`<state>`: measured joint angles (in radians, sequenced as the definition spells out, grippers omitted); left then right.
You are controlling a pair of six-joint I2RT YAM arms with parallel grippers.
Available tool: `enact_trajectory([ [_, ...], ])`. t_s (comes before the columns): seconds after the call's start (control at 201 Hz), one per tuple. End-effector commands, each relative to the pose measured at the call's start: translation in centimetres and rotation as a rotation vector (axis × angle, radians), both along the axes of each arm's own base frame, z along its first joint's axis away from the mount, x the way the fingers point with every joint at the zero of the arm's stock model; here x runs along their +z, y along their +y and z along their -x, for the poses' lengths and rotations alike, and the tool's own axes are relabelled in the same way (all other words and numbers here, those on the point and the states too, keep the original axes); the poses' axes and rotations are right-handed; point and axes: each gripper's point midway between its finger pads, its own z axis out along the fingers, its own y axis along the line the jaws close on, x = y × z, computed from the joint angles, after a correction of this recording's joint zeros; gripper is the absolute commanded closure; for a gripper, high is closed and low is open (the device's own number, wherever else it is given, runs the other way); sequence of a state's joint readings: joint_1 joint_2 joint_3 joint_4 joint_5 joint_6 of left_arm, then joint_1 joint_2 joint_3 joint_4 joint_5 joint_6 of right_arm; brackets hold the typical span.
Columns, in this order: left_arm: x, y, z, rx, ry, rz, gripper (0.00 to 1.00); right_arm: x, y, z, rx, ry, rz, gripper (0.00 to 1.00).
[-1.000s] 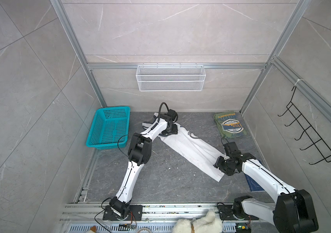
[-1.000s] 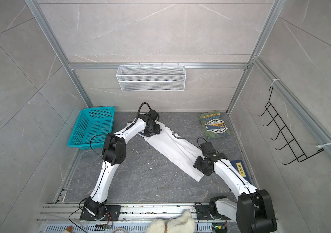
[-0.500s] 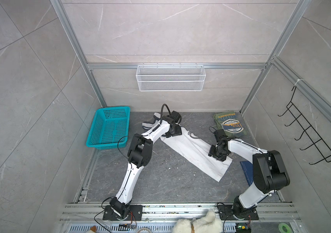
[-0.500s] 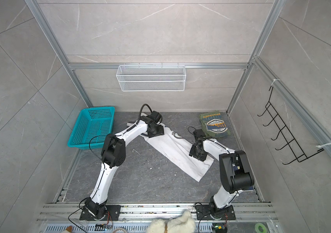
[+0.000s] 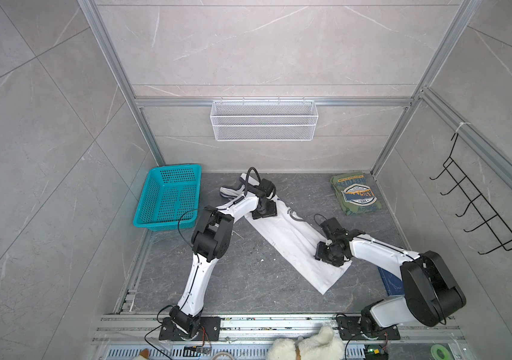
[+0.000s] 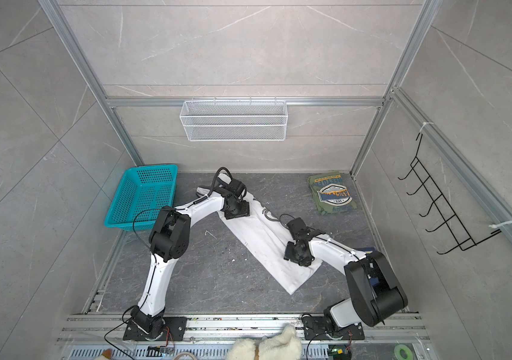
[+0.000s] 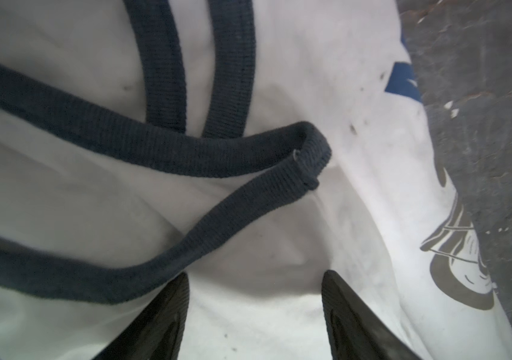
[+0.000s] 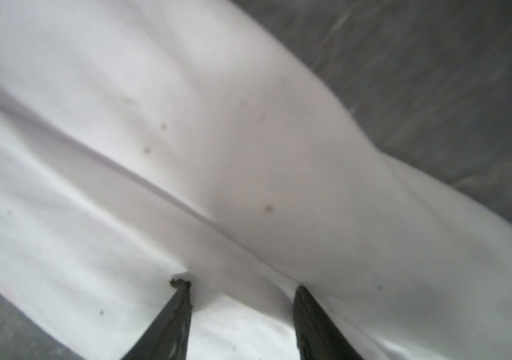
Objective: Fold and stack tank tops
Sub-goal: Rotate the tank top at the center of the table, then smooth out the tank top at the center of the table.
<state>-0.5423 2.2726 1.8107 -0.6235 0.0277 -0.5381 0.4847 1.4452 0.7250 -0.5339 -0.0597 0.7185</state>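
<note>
Starting nearest the arm bases, the right gripper (image 8: pixel 242 286) has swept back down the white tank top (image 5: pixel 292 243) to its hem end, after reaching up near the print half a second ago. Its jaws stand parted, tips apparently pressing the cloth, though blur makes contact hard to confirm. At the top's neck end the left gripper (image 7: pixel 254 274) stays put, jaws likewise parted beside the navy trim (image 7: pixel 161 149). Beyond the white top lies the olive tank top (image 5: pixel 357 194), already folded. This looks like a smoothing pass; crosswise folding and stacking remain.
</note>
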Motion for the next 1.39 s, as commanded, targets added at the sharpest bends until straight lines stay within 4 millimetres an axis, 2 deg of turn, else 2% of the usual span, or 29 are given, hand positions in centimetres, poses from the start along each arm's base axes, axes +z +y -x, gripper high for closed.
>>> enact_trajectory([
  [0.0, -0.2, 3.2, 0.9, -0.091, 0.009, -0.099, 0.29, -0.6, 1.9, 4.4, -0.011, 0.09, 0.009, 0.44],
  [0.129, 1.7, 3.0, 1.9, -0.117, -0.012, -0.056, 0.29, 0.3, 5.1, 6.3, 0.053, 0.053, 0.031, 0.44],
  [0.224, 4.2, 3.9, 1.4, -0.053, -0.049, -0.046, 0.28, 1.3, 5.7, 6.2, 0.076, 0.013, 0.062, 0.44],
  [0.304, 6.6, 6.5, -0.1, 0.078, -0.073, -0.051, 0.28, 2.1, 5.4, 5.5, 0.067, -0.028, 0.082, 0.44],
  [0.423, 8.4, 12.9, -3.2, 0.356, -0.115, -0.085, 0.28, 2.8, 5.5, 4.7, 0.062, -0.058, 0.089, 0.44],
  [0.508, 8.1, 15.8, -5.5, 0.485, -0.126, -0.018, 0.28, 2.6, 5.6, 4.6, 0.062, -0.059, 0.091, 0.44],
  [0.682, 8.7, 19.1, -9.2, 0.571, -0.187, -0.079, 0.28, 1.6, 5.7, 5.0, 0.063, -0.041, 0.085, 0.44],
  [0.771, 8.0, 20.6, -10.6, 0.606, -0.179, -0.105, 0.28, 1.3, 5.6, 5.1, 0.063, -0.037, 0.085, 0.44],
  [0.826, 7.3, 21.0, -11.5, 0.613, -0.171, -0.101, 0.29, 1.3, 5.5, 5.1, 0.062, -0.037, 0.085, 0.44],
  [0.856, 7.7, 21.2, -11.9, 0.614, -0.181, -0.098, 0.3, 1.2, 5.5, 5.2, 0.063, -0.038, 0.084, 0.44],
  [0.871, 6.1, 21.3, -12.1, 0.617, -0.155, -0.113, 0.3, 1.2, 5.5, 5.2, 0.064, -0.035, 0.084, 0.44],
  [0.99, 4.2, 21.9, -12.6, 0.621, -0.118, -0.158, 0.35, 1.2, 5.5, 5.2, 0.064, -0.034, 0.087, 0.44],
  [1.195, 3.4, 23.0, -12.6, 0.64, -0.123, -0.211, 0.4, 0.7, 5.6, 5.2, 0.066, -0.024, 0.092, 0.44],
  [1.304, 3.0, 22.9, -12.9, 0.632, -0.125, -0.205, 0.4, 0.3, 5.8, 5.3, 0.068, -0.012, 0.088, 0.44],
  [1.389, 1.8, 22.5, -13.4, 0.618, -0.116, -0.177, 0.43, 0.3, 5.9, 5.3, 0.071, -0.007, 0.083, 0.44],
])
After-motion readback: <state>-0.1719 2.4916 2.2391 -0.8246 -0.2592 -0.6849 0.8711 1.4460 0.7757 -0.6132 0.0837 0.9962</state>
